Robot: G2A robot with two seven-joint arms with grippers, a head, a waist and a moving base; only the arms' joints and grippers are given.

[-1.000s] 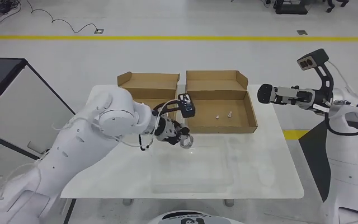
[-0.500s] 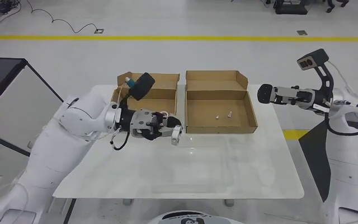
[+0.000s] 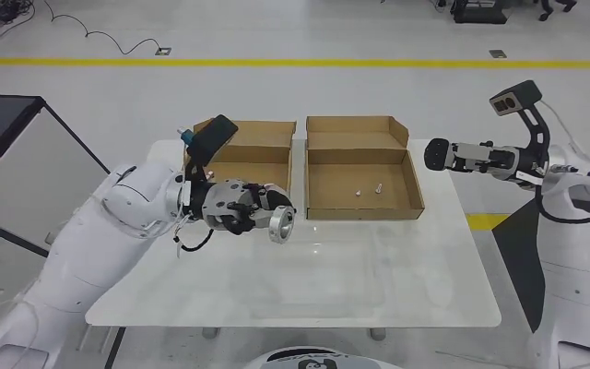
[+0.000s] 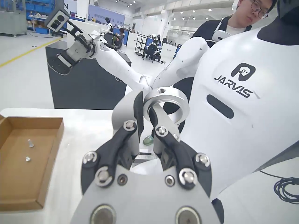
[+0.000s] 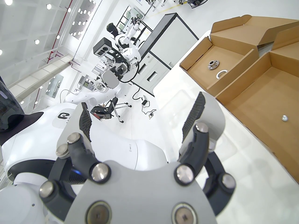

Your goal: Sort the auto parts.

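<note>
Just in front of the left box, the left end effector is pinching a ring by its wall; it should be clearing the box's rim before releasing low.

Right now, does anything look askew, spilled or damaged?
Nothing stands out. The left gripper pinches the metal ring by its wall, off the table. The two cardboard boxes sit side by side, open and undamaged, with small parts lying inside.

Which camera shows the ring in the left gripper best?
Left wrist view: the ring is close up, pinched by the left gripper. Top view shows it small; right wrist view, tiny and distant.
</note>
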